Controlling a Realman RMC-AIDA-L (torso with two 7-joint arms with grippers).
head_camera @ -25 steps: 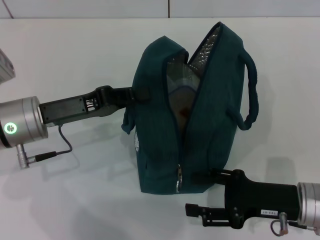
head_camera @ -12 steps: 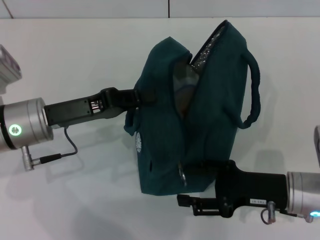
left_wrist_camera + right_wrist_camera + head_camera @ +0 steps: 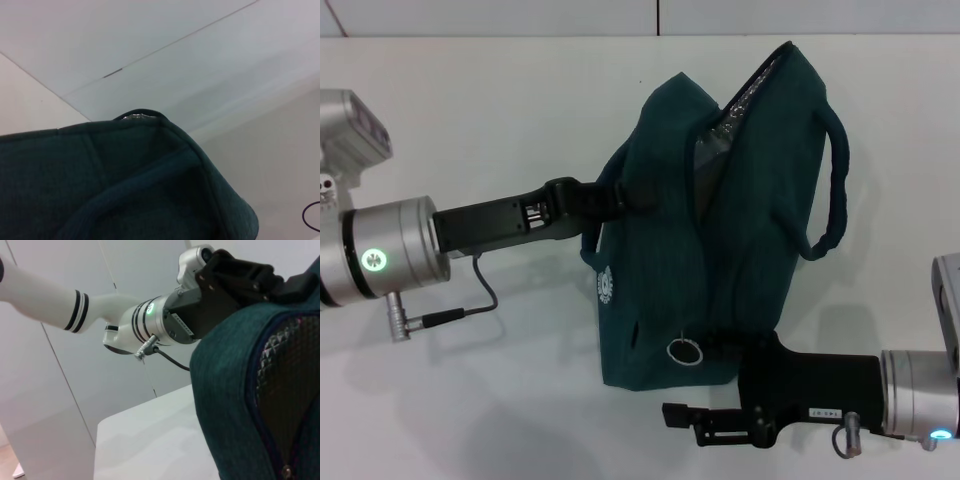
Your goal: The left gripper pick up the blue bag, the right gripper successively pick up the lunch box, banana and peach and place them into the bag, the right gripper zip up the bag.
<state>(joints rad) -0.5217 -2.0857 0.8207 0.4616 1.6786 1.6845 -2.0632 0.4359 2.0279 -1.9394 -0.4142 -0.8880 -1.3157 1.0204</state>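
Blue bag (image 3: 720,250) stood on the white bench (image 3: 500,120), centre of frame, mouth gaping at the top with foil lining (image 3: 745,95) showing. Ring zipper pull (image 3: 683,351) hung low on the near face. Left end effector (image 3: 625,195) was clamped on the bag's near handle, centre-left. Right end effector (image 3: 720,350) pressed against the bag's base, lower right; fingers open, holding nothing. Bag contents not visible.

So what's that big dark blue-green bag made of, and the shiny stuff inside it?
The dark teal bag looks like soft woven cloth: matte, with folds and a padded loop handle. Its silver lining looks like quilted metallic foil, shiny with a diamond pattern. The zipper ring seems metal, though that is only how it looks.
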